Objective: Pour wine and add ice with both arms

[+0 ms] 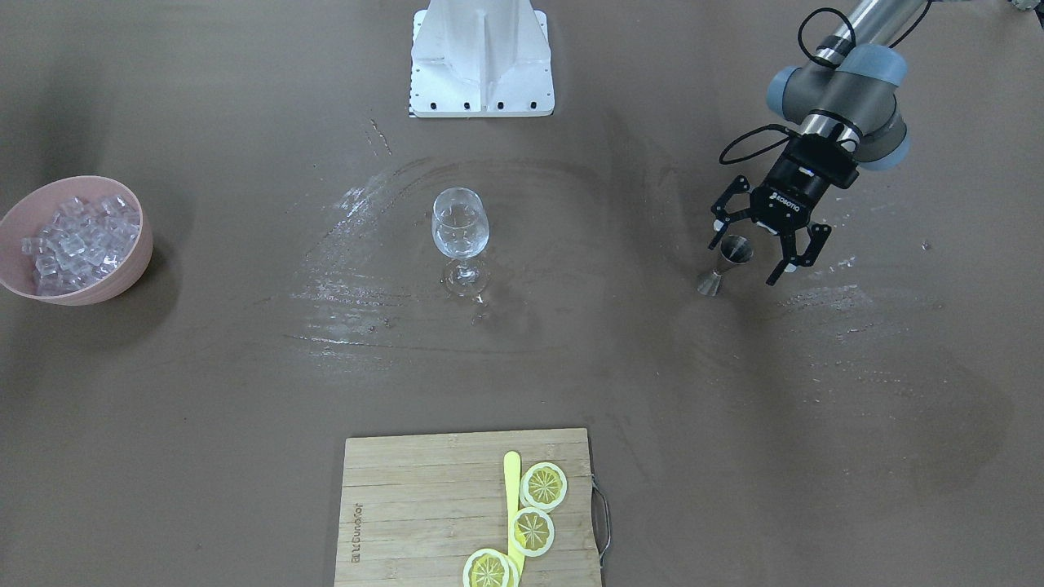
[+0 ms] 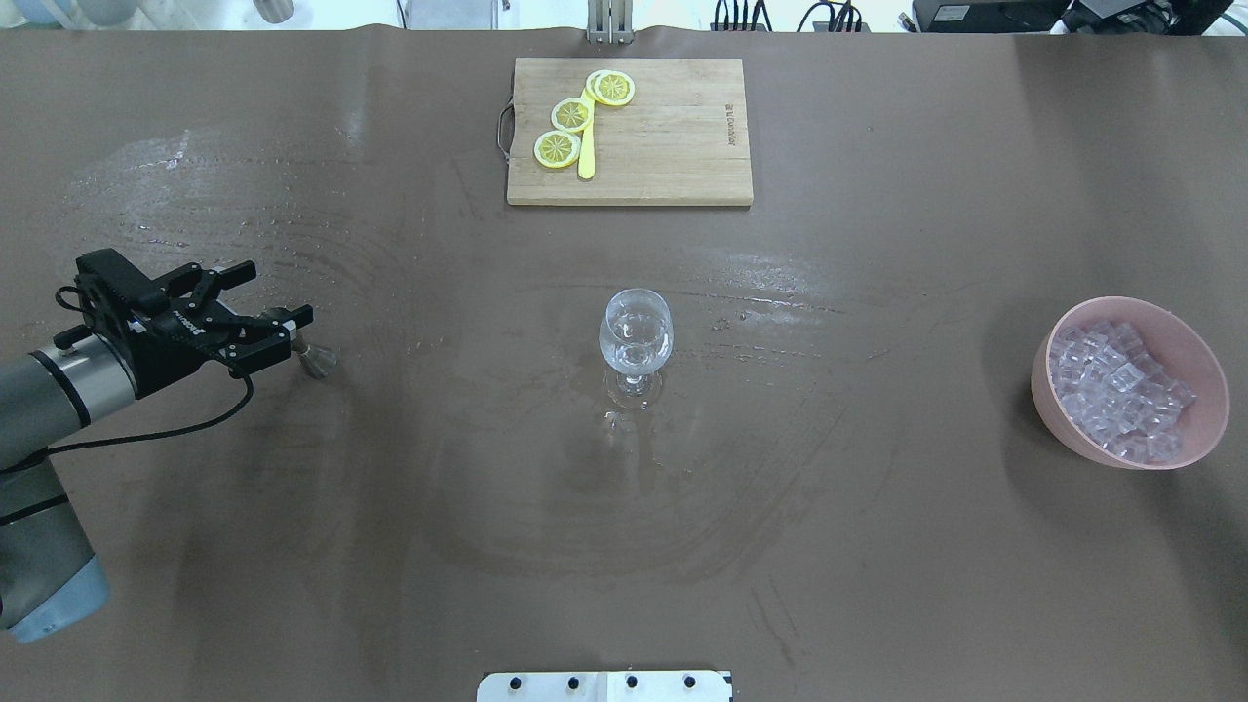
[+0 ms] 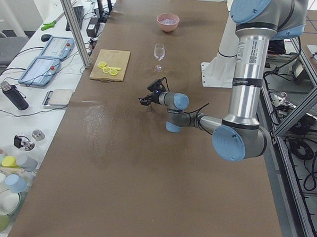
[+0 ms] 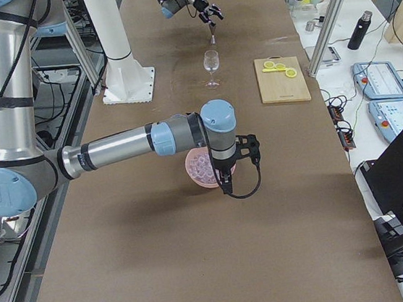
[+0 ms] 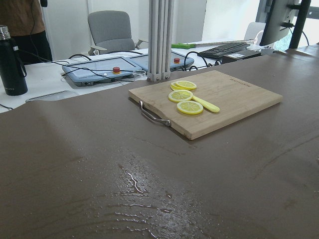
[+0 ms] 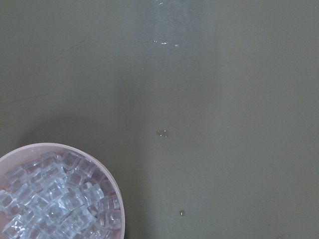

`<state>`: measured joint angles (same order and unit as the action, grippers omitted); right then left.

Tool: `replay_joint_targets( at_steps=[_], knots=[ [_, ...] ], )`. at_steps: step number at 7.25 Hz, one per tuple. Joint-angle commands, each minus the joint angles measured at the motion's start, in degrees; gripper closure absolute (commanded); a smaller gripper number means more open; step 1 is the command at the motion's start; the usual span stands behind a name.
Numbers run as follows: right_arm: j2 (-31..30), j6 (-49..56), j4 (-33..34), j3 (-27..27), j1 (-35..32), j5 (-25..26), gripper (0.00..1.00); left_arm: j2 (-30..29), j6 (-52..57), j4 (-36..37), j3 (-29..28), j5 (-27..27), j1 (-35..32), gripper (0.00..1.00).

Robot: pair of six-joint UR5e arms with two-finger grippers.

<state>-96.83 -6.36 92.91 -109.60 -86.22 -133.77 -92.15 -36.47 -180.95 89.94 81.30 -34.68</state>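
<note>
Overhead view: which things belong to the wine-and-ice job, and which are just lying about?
Job in hand: wine glass; metal jigger below the open left hand; ice in the pink bowl.
Lying about: cutting board; lemon slices; yellow stick.

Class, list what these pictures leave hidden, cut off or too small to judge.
1. Right gripper: seen only in the exterior right view, where it is open.
2. Jigger: too small in the front-facing view to show any contents; overhead, the left gripper partly covers it.
3. Pink bowl: cut off by the right wrist view's edges.
4. Lowest lemon slice: cut by the front-facing view's bottom edge.
</note>
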Motion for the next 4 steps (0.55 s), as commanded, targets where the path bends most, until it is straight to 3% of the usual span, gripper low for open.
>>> replay_joint_targets(
  at_steps=[1,2,4],
  knots=[
    [0.2,0.0,0.1,0.0,0.0,0.0,0.00,0.0,-0.8,6.6,5.6,2.6,-2.6,0.01],
    [0.2,-0.1,0.1,0.0,0.0,0.0,0.00,0.0,-0.8,13.7,8.8,5.9,-5.0,0.01],
    [0.2,-0.1,0.0,0.0,0.0,0.0,0.00,-0.7,-0.3,27.0,11.5,25.1,-18.6,0.01]
  ],
)
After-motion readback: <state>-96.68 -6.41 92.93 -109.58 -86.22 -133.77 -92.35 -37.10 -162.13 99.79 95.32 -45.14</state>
